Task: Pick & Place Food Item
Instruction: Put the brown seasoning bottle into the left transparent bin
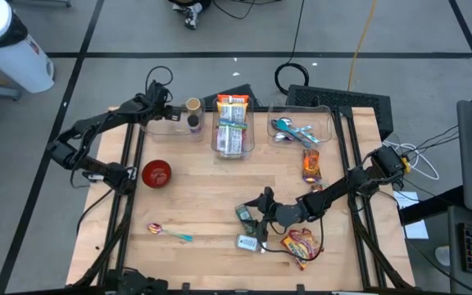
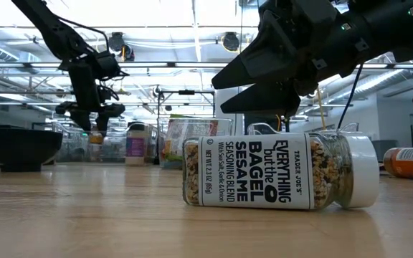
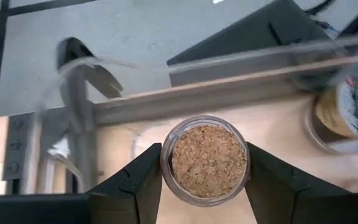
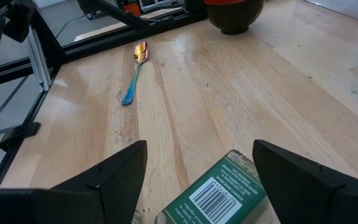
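Note:
A small glass jar with a cork lid (image 3: pixel 208 160) sits between the fingers of my left gripper (image 1: pixel 185 106), over the clear bin (image 1: pixel 164 127) at the table's far left. The low view shows this gripper (image 2: pixel 94 127) with the jar (image 2: pixel 95 136) below it. A second, dark jar (image 1: pixel 193 122) stands in the bin. My right gripper (image 1: pixel 256 220) is open near the table's front, its fingers on either side of a green pack (image 4: pixel 219 190) that lies flat on the table. A seasoning jar (image 2: pixel 278 172) lies on its side close by. My left gripper pinches the cork-lidded jar by its glass sides (image 3: pixel 166 168), just under the lid, between its two fingers (image 3: pixel 138 183). The fingers slant down from the table's left. The jar stands upright in the hold, lid up, lifted clear of the table.
A red bowl (image 1: pixel 156 173) and a spoon (image 1: pixel 169 233) lie on the left half. A middle bin holds snack bars (image 1: pixel 233 124); a right bin holds spoons (image 1: pixel 301 128). An orange bottle (image 1: pixel 310 165) and a snack bag (image 1: pixel 300 244) lie near my right arm.

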### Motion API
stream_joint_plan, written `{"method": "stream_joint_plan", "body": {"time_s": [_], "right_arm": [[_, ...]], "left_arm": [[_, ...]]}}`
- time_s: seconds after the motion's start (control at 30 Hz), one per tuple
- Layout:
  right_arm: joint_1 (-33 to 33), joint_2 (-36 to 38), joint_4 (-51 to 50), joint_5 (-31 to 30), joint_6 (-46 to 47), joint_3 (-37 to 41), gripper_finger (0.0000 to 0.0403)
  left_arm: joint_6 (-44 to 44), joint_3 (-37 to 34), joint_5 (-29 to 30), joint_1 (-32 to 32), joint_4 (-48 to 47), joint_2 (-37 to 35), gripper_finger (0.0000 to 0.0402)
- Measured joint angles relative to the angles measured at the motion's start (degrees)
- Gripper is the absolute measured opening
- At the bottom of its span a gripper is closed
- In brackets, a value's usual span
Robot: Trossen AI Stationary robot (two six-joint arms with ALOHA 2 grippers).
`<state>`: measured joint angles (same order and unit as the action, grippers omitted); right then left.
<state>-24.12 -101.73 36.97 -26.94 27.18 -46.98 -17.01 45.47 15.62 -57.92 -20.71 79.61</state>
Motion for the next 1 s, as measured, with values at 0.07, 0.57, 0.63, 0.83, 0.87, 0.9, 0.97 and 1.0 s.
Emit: {"method": "stream_joint_plan", "body": {"time_s": [0.07, 0.57, 0.63, 0.83, 0.87, 0.9, 0.97, 1.0], "right_arm": [[0.0, 0.0, 0.0, 0.0, 0.4, 0.0, 0.0283], [0.0, 0.0, 0.0, 0.0, 0.5, 0.0, 0.0283], [0.0, 0.0, 0.0, 0.0, 0.5, 0.0, 0.0283], [0.0, 0.0, 0.0, 0.0, 0.5, 0.0, 0.0283], [0.0, 0.0, 0.0, 0.0, 0.6, 0.0, 0.0283], [0.0, 0.0, 0.0, 0.0, 0.6, 0.0, 0.0283], [0.0, 0.0, 0.0, 0.0, 0.6, 0.0, 0.0283], [0.0, 0.0, 0.0, 0.0, 0.6, 0.0, 0.0283]], "left_arm": [[0.0, 0.0, 0.0, -0.6, 0.3, 0.0, 0.0191], [-1.7, -4.6, -3.8, -2.3, 8.1, 0.0, 0.0191], [-1.6, -4.6, -3.8, -2.3, 8.1, 0.0, 0.0191], [-1.4, -4.6, -3.8, -2.3, 8.0, 0.0, 0.0191], [-1.3, -4.6, -3.8, -2.3, 8.0, 0.0, 0.0191], [-1.3, -4.6, -3.8, -2.3, 8.0, 0.0, 0.0191], [-1.2, -4.6, -4.8, -2.3, 7.9, 0.0, 0.0191], [-1.2, -4.6, -5.3, -2.3, 7.8, 0.0, 0.0191]]}}
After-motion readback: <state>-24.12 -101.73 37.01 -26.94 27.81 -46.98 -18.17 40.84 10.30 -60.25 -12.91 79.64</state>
